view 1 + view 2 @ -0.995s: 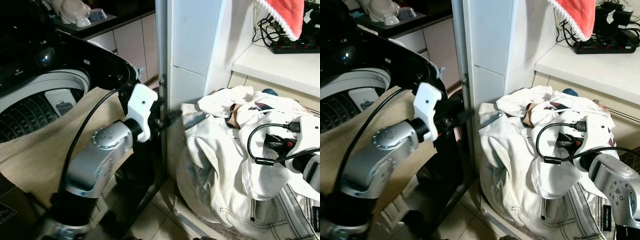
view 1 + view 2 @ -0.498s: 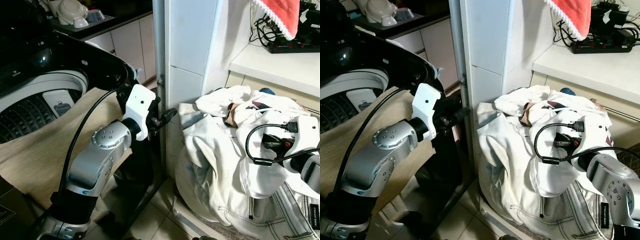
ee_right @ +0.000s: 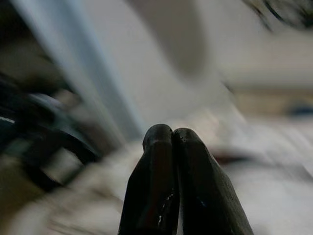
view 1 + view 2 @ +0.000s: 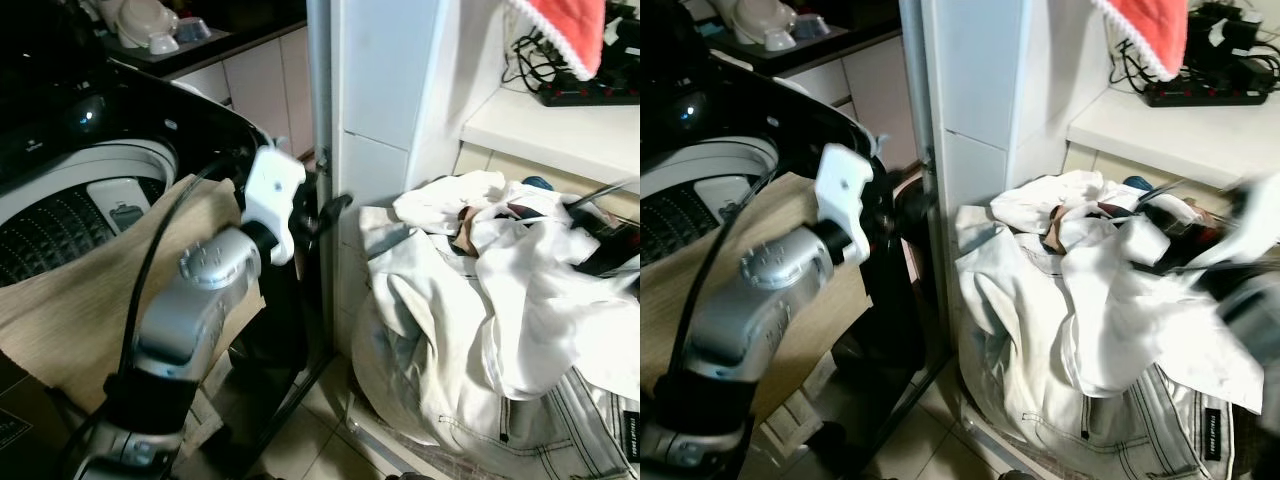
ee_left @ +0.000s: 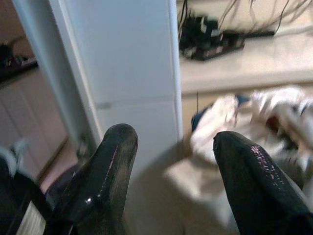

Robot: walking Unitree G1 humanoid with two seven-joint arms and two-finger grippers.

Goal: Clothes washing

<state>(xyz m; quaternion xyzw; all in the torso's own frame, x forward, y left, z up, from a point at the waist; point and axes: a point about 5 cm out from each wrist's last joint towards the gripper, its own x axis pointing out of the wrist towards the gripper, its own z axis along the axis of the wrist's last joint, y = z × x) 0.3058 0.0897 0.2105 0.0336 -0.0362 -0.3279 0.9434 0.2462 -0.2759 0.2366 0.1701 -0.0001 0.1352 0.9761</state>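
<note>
A top-loading washing machine (image 4: 70,215) stands open at the left, with a beige cloth (image 4: 90,300) draped over its front rim. At the right lies a heap of white clothes (image 4: 450,290) with jeans (image 4: 575,425) at its lower edge. My left gripper (image 4: 333,208) is raised between the washer and the white pillar; in the left wrist view it is open (image 5: 168,137) with nothing between the fingers. My right arm (image 4: 1250,300) is a blur over the heap's right side. Its gripper (image 3: 171,133) is shut, and no cloth shows between its fingers.
A white tiled pillar (image 4: 385,90) stands between the washer and the heap. A counter (image 4: 560,125) at the right holds a power strip (image 4: 585,95), with a red cloth (image 4: 570,25) hanging above. Dishes (image 4: 150,25) sit at the back left. Tiled floor (image 4: 310,435) lies below.
My left arm has risen a little, its gripper now higher beside the pillar. My right arm has swung quickly up and to the right and is blurred; the white cloth under it has shifted.
</note>
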